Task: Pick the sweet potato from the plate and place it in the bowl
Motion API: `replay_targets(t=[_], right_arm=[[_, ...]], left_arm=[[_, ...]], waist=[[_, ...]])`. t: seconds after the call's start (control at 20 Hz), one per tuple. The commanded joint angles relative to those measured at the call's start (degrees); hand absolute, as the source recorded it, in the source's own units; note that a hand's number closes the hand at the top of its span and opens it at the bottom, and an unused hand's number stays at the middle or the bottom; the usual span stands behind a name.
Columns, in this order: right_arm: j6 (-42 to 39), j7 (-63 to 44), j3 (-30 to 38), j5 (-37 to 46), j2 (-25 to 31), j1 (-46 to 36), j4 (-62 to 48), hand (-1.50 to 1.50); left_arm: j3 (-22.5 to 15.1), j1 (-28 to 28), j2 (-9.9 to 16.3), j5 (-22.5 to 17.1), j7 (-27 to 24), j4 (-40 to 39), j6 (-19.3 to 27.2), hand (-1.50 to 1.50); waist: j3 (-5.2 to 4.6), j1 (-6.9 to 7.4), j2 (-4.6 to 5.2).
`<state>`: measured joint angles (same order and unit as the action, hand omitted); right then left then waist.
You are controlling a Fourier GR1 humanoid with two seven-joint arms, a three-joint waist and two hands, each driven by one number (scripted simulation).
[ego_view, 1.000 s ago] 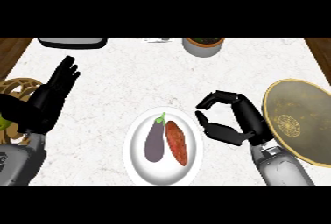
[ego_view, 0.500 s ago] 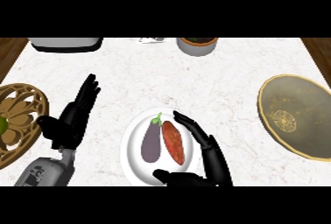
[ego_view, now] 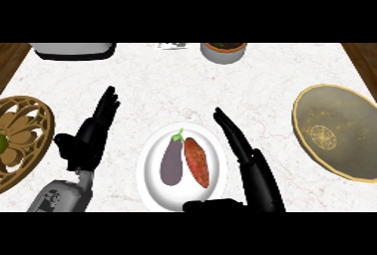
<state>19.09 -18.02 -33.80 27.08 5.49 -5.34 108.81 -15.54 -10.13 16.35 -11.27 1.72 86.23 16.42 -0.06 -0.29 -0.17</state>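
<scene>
An orange-red sweet potato [ego_view: 197, 162] lies on the white plate [ego_view: 153, 189] beside a purple eggplant [ego_view: 172, 162]. My right hand [ego_view: 250, 169] stands open just right of the plate, its straight fingers pointing away over the rim and its thumb [ego_view: 213, 204] reaching over the plate's near edge. It does not hold the sweet potato. The brown-gold bowl [ego_view: 342, 130] sits at the far right, with nothing in it. My left hand [ego_view: 88, 138] rests open left of the plate, fingers up.
A woven golden basket [ego_view: 18, 139] with something green in it stands at the left edge. At the back are a grey appliance [ego_view: 74, 49], a small pot [ego_view: 225, 51] and a small white item [ego_view: 173, 46]. Dark wood borders the marble counter.
My right hand went from curled beside the plate to straight and open, sliding in against the plate's right rim. The left hand shifted right and lower. The view also moved slightly.
</scene>
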Motion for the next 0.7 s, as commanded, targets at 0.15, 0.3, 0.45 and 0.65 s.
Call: replay_targets(t=[0.15, 0.3, 0.45, 0.65], right_arm=[[-12.77, -22.53, 4.12, -1.31, -1.34, -10.48, 1.32, -1.50], [-15.45, -27.44, 2.40, -1.58, -2.99, -11.56, -1.93, -1.50], [-16.73, -30.16, 2.37, -1.28, -5.28, -16.84, -8.38, -1.50], [-18.74, -23.05, 1.21, -2.16, -2.48, -7.02, -8.85, -1.50]], left_arm=[[-0.48, -1.78, -1.54, 2.21, 2.79, 0.71, 0.94, 0.00], [1.04, 1.65, 0.70, 0.79, 1.88, 3.39, -1.53, 0.00], [1.64, 1.06, -1.19, 0.84, -0.67, -0.27, -2.31, 0.00], [2.75, -1.06, -3.38, 2.69, -1.17, -3.29, -1.90, 0.00]], waist=[[0.00, 0.45, 0.12], [0.00, 0.92, 0.12], [0.00, 0.92, 0.26], [0.06, 0.21, 0.21]])
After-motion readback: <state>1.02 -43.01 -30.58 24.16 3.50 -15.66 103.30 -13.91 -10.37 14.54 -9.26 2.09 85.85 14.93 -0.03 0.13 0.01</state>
